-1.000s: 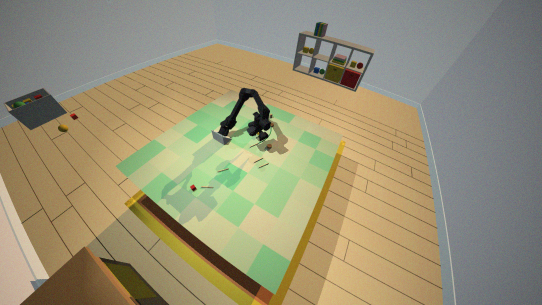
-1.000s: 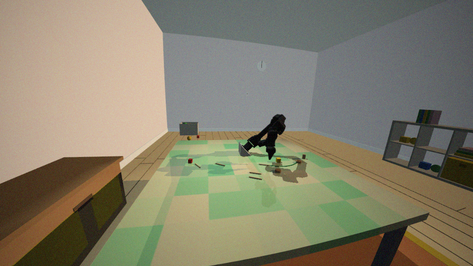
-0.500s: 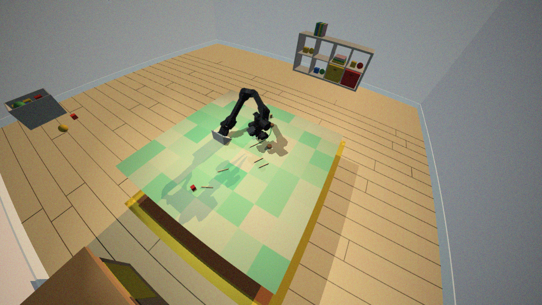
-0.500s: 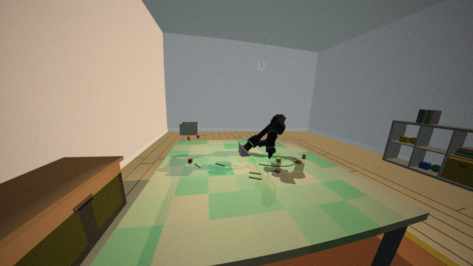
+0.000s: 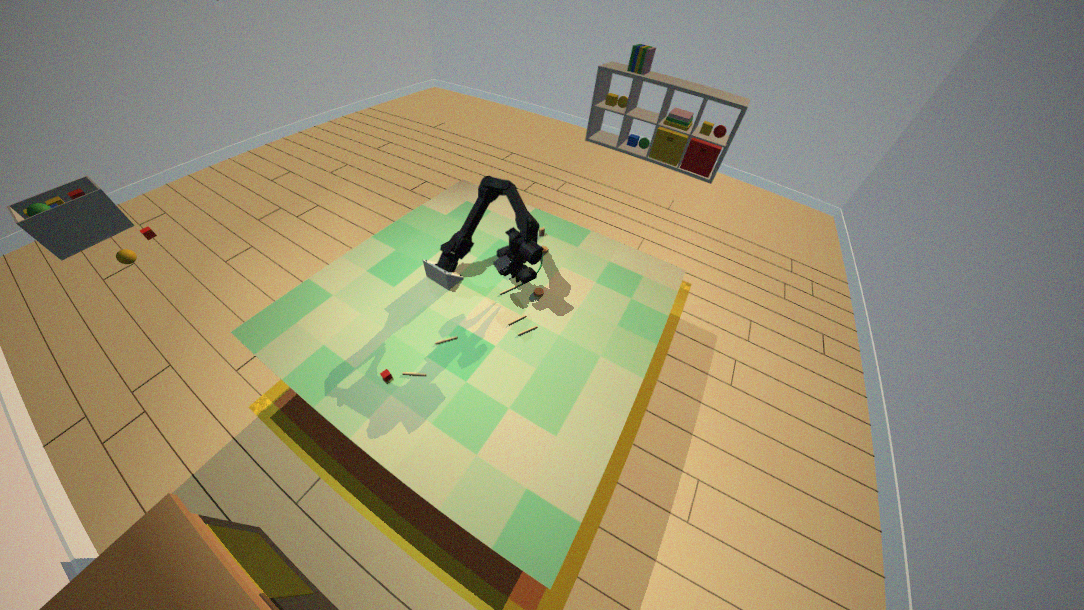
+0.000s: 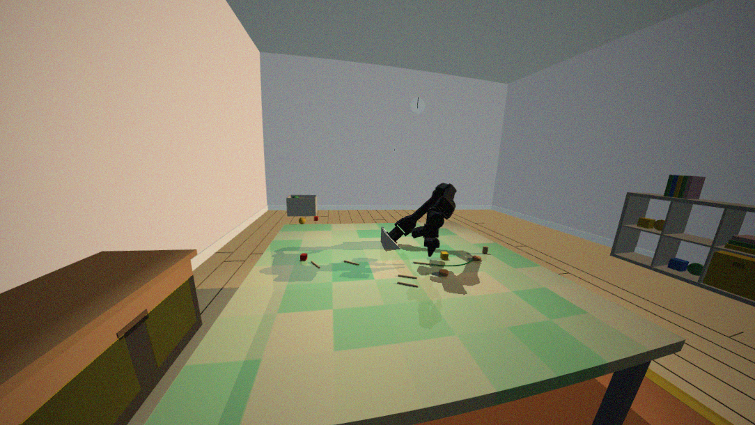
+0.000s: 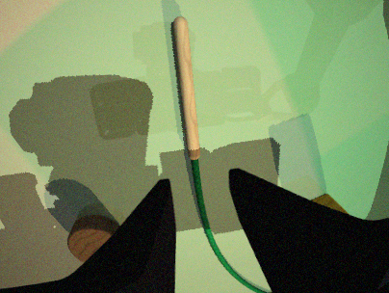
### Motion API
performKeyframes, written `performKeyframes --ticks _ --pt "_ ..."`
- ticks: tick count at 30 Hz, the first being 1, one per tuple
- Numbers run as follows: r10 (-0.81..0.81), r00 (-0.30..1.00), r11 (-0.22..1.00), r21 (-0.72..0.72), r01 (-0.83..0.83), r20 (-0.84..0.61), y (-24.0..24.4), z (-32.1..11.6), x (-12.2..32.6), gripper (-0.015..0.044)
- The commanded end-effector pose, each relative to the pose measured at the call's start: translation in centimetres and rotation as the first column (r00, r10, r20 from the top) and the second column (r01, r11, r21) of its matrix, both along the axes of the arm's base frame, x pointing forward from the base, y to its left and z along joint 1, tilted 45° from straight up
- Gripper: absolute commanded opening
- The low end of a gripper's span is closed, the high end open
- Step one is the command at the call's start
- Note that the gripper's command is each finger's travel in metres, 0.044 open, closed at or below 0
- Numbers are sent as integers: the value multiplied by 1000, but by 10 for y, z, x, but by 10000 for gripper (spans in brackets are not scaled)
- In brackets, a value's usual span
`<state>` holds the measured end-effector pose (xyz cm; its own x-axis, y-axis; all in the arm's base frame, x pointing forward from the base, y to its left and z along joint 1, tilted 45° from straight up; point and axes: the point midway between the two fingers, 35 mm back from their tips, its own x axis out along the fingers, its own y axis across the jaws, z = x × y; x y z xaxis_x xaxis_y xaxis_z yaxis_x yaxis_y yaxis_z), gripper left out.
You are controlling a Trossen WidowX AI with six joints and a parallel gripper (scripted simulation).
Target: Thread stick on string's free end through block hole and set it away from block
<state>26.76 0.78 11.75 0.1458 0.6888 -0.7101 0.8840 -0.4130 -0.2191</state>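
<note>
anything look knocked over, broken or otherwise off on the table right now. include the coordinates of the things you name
Nothing stands out. The stick [image 6: 427,263] [image 7: 187,89] lies flat on the table, joined to its green string [image 6: 459,265] [image 7: 200,195], which curves smoothly. The loose red cube [image 5: 386,375] [image 6: 303,256] and yellow block [image 6: 444,256] [image 7: 329,202] rest on the table too. No damage shows, though small details are hard to judge.

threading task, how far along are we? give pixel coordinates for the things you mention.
Done: nothing yet; the pale wooden stick [image 6: 422,263] [image 7: 187,87] on the green string [image 6: 457,265] [image 7: 201,195] lies on the table, unthreaded.
In hand: nothing. The black gripper [image 6: 432,254] [image 7: 199,182] is part-open above the string, probably lining up a grasp.
Left: grasp, thread through the block's hole, pull string through, set down, open fully.
</note>
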Motion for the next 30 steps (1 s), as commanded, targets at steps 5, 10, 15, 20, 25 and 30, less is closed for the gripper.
performKeyframes --ticks 5,10,15,20,25,30 --pt "-2 1000 1000 2 2 -4 9 -10 2 122" --pt "-2 1000 1000 2 2 -4 15 -16 3 122" --pt "-2 1000 1000 3 2 -3 21 -21 4 122" --pt "-2 1000 1000 4 2 -3 27 -27 5 122" --pt "-2 1000 1000 6 2 -3 32 -31 5 122" --pt "2 1000 1000 1 -2 -3 30 -31 5 70"
